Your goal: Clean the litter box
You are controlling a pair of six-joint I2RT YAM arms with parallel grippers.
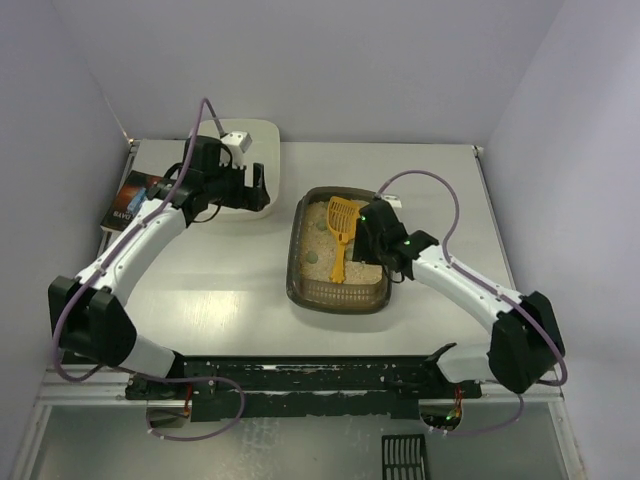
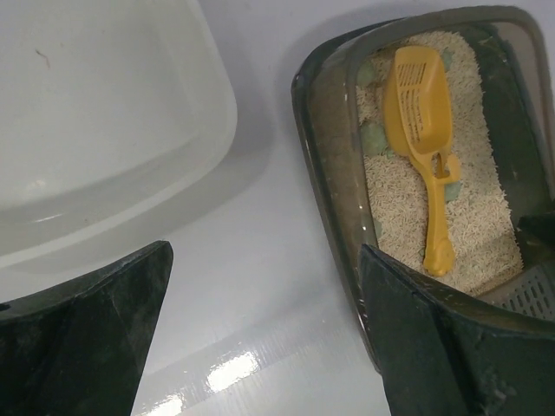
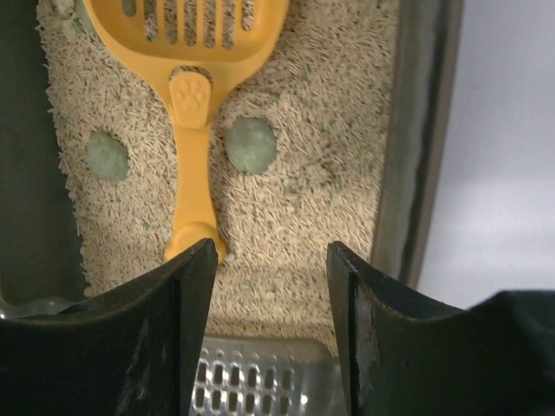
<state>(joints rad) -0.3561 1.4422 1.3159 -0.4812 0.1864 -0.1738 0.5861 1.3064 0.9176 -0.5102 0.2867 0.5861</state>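
The litter box, a dark translucent tray of beige litter, sits mid-table; it also shows in the left wrist view and the right wrist view. A yellow slotted scoop lies on the litter, handle toward me. Grey-green clumps lie beside the handle. My right gripper is open and empty over the litter, just right of the handle's end. My left gripper is open and empty over the table between the cream-white tub and the box.
The cream-white tub stands at the back left and looks empty. A dark book lies at the left edge. A perforated grey panel spans the box's near end. A black grate lies below the arm bases.
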